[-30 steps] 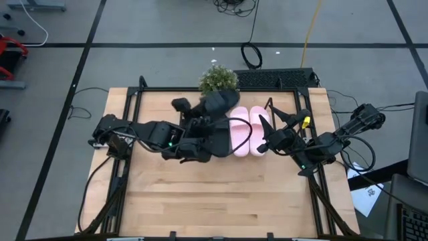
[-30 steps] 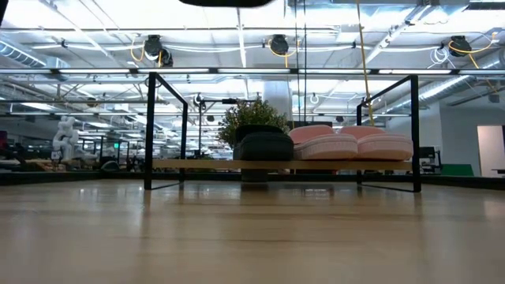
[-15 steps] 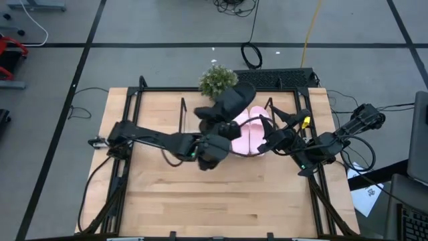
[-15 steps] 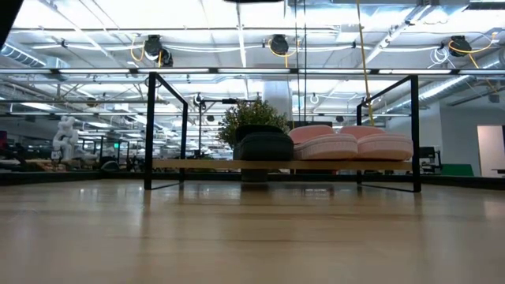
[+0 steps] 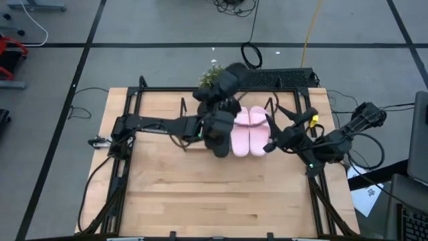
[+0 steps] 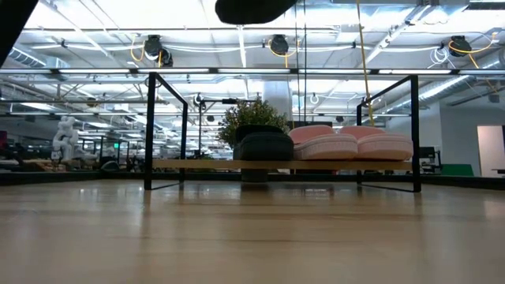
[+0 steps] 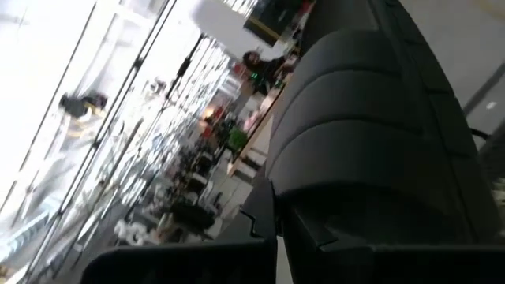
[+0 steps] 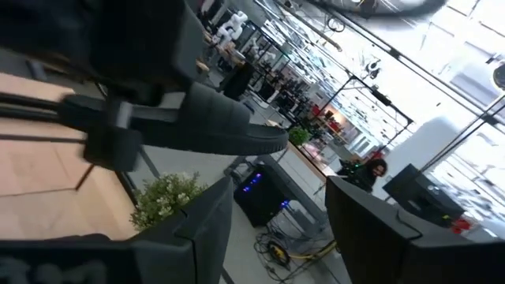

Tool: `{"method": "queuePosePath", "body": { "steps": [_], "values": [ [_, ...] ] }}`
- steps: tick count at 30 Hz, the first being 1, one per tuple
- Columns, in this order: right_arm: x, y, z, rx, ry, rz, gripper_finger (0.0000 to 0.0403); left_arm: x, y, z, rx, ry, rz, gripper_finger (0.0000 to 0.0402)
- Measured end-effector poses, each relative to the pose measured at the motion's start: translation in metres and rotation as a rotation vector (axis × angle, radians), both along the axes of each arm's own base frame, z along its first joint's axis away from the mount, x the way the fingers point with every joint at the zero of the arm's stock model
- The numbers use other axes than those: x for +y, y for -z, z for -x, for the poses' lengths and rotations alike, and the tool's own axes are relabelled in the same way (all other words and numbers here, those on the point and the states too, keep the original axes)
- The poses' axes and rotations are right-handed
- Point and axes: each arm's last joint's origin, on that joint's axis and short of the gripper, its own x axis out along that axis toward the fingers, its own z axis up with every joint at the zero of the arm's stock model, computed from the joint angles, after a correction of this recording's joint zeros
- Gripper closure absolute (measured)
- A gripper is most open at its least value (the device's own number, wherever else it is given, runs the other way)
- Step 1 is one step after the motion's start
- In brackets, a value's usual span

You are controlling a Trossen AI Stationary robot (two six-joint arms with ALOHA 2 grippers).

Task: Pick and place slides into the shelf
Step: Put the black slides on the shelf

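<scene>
Clamped tight, the left gripper (image 5: 221, 107) holds a black slide (image 5: 226, 82) aloft just above centre of the high view, over the far edge of the shelf (image 5: 184, 110). That slide's long axis runs diagonally, from lower left to upper right, with its outer end over the small potted plant (image 5: 211, 73). In the low view only its dark underside (image 6: 251, 10) shows at the top edge, well above the rack.

On the shelf board, the other black slide (image 6: 265, 145) lies at frame centre, touching the two pink slides (image 6: 351, 143) to its right. From above, the pink pair (image 5: 249, 130) has long axes running top to bottom of the frame.

Fingers spread apart and holding nothing, the right gripper (image 5: 273, 142) waits just right of the pink pair.
</scene>
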Motion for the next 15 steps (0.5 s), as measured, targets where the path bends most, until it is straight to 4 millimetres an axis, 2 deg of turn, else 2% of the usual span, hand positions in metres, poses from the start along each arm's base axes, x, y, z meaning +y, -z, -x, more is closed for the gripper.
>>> {"method": "queuePosePath", "body": {
  "steps": [10, 13, 15],
  "values": [
    [0.002, -0.011, 0.021, -0.053, -0.064, -0.04, 0.0211, 0.048, 0.02, 0.007, 0.119, -0.108, -0.006, 0.0401],
    [0.004, -0.011, 0.023, -0.059, -0.076, -0.044, 0.0211, 0.051, 0.022, 0.015, 0.138, -0.112, -0.005, 0.0402],
    [0.005, -0.011, 0.024, -0.053, -0.082, -0.04, 0.0211, 0.046, 0.026, 0.02, 0.15, -0.101, -0.007, 0.0402]
  ]
}}
